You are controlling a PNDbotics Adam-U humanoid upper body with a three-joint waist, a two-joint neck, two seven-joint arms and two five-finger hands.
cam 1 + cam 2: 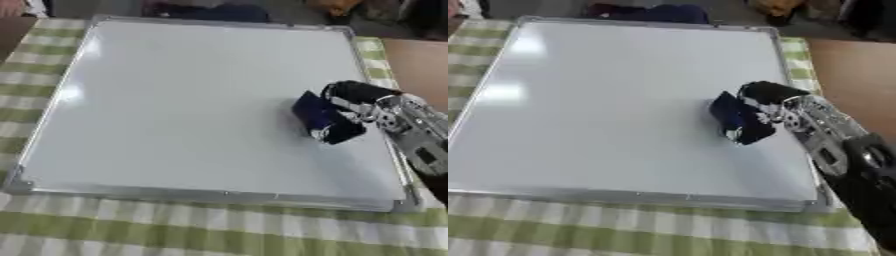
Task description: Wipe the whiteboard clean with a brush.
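A large whiteboard [175,105] with a silver frame lies flat on a green-and-white checked cloth. Its surface looks blank white, with only light glare near the left edge. A dark blue eraser brush [322,120] rests on the board's right part. My right hand [372,102] comes in from the right edge, its fingers curled round the brush and pressing it onto the board. The left hand shows in neither view.
The checked cloth [175,230] covers the table around the board, with a wide strip in front. Bare brown tabletop [420,65] shows at the right. Dark objects and clothing [649,11] lie beyond the board's far edge.
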